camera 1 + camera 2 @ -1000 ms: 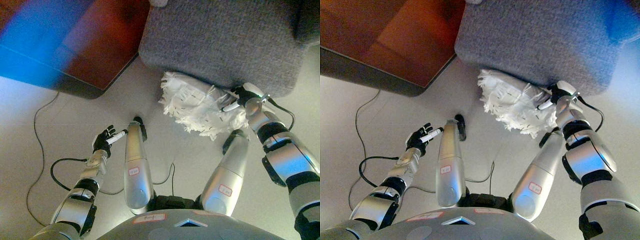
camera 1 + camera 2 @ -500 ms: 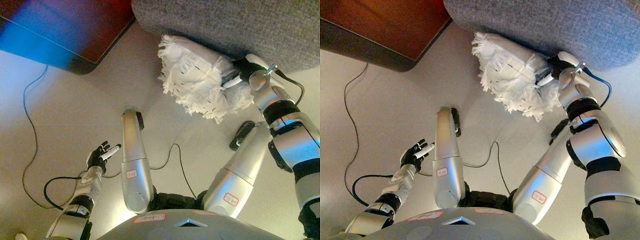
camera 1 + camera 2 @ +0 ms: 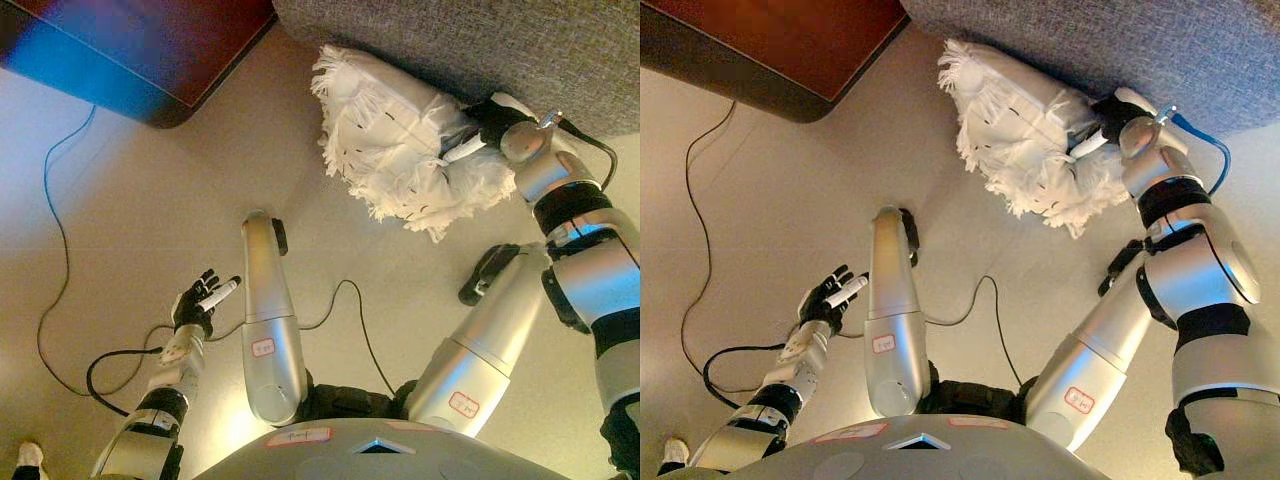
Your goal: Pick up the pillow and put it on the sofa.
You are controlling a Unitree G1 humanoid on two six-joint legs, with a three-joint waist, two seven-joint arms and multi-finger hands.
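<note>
Left eye view shows the grey sofa [image 3: 480,40] across the top, with a dark red-brown cabinet [image 3: 150,50] at upper left and pale floor [image 3: 120,220] below both. No container appears in either view, so nothing is held in one.

The pillow [image 3: 395,140], white with a fringed edge, rests on the floor just below the sofa's front edge, not yet on the seat. The right hand [image 3: 490,125] is at the pillow's right side, its fingers spread and starting to close. The left hand [image 3: 200,298] hangs low at lower left, well apart from the pillow, fingers spread and loose, holding nothing.

The main risk, as I judge it, is the one-sided hold: the pillow's bulk would sag away from the grasp, so soft cloth could slip out during the lift. The pillow could also catch the sofa's front edge on the way up and be dragged free. Loose fringe may snag too.
</note>
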